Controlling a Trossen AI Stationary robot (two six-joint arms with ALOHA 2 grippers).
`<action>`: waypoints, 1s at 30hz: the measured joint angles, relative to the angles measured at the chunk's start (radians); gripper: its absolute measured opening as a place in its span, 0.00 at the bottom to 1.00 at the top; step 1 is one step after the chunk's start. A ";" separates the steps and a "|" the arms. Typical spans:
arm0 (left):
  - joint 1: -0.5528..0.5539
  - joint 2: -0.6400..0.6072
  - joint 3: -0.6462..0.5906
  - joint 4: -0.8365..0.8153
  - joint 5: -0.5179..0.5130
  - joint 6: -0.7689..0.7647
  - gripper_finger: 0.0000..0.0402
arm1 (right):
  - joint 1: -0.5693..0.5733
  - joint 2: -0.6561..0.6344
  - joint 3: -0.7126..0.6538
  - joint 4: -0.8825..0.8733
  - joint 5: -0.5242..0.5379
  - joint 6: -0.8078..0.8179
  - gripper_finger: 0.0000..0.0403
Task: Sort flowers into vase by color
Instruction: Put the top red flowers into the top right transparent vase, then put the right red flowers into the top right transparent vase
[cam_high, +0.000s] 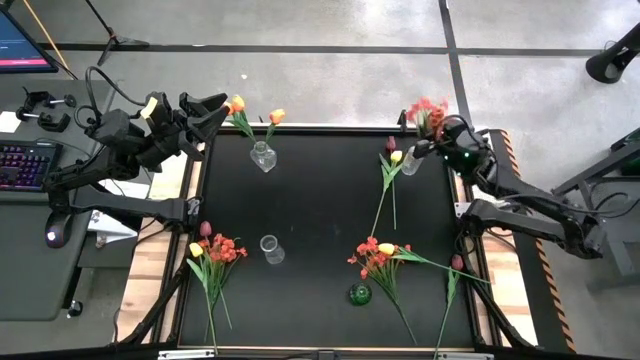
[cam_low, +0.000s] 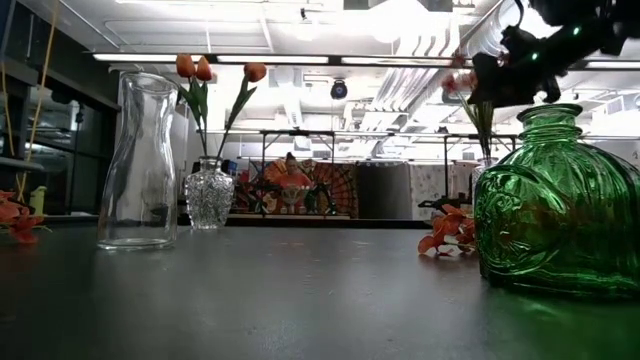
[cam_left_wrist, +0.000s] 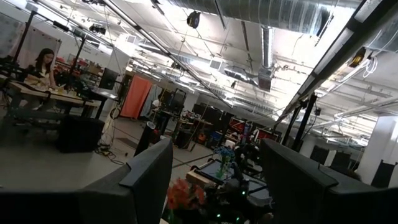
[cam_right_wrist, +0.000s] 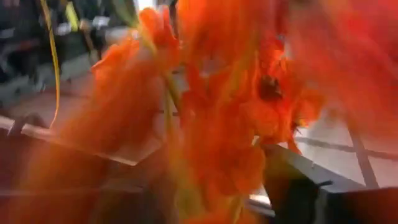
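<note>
Note that the right end effector (cam_high: 436, 143) sits at the far right corner of the counter (cam_high: 320, 190), directly over a small clear vase (cam_high: 411, 162) that carries a red-orange blossom spray (cam_high: 428, 112). Its wrist view is filled with those blossoms (cam_right_wrist: 211, 112), so the spray is right at the fingers; whether the fingers are released or still gripping the stem cannot be told from any view. Judge this as the placing step: the spray stands in the vase so that one color collects in one container. The left end effector (cam_high: 215, 108) waits at the far left corner with its fingers spread wide and nothing between them, just beside the cut-glass vase (cam_high: 262, 156), which already holds orange tulips (cam_high: 237, 103). An empty clear carafe (cam_high: 271, 249) and a green glass vase (cam_high: 359, 294) stand nearer, presumably reserved for the remaining colors. Unsorted flowers lie flat on the counter in three groups: a near-left bunch (cam_high: 212, 255), a near-right bunch (cam_high: 385, 258) and two tulips (cam_high: 393, 152) beside the right vase. No brand, label or legible writing is visible anywhere.
</note>
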 joint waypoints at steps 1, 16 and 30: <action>0.000 0.000 0.000 0.000 0.000 0.000 0.57 | 0.000 -0.003 0.029 -0.056 -0.016 0.017 0.56; 0.000 0.000 0.000 0.000 0.000 0.000 0.57 | 0.000 -0.004 0.305 -0.867 -0.629 0.284 0.58; 0.000 0.000 0.000 -0.007 0.000 0.000 0.57 | 0.348 0.058 0.167 -0.397 -1.068 0.726 0.58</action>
